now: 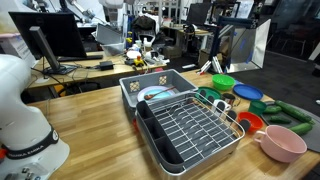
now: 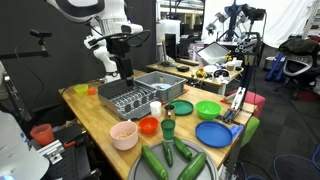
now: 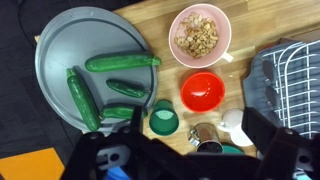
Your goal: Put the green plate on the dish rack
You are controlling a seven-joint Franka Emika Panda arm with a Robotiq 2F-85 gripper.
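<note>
Step in hand: the reach for the plate, judging by the layout; nothing has been picked up yet.
Claw (image 2: 126, 72): fingers spread as wide as they go, holding nothing. In an exterior view it hangs above the rack, upper left of centre.
Green plate (image 2: 180, 108): lies flat on the counter (image 2: 85, 97) near mid-frame, apart from the claw and not on the rack.
Dish rack (image 2: 130, 100): left of centre, just left of the plate; its wire grid looks bare.
Neighbours: lime bowl (image 2: 208, 109) just right of the plate, blue plate (image 2: 215, 133) lower right, green cup (image 2: 168, 127) and red bowl (image 2: 148, 125) just below it, grey tub (image 2: 165, 82) above.
Wrist view: looks down on a pink bowl (image 3: 200, 33), the red bowl and a round tray (image 3: 55, 50) of cucumbers; I cannot pick out the plate there for certain.
Next move, likely: shift over the plate's rim, descend and pinch the edge. A flat plate offers little else to hold.
Watch for: nudging the cup or the lime bowl on the way down.
</note>
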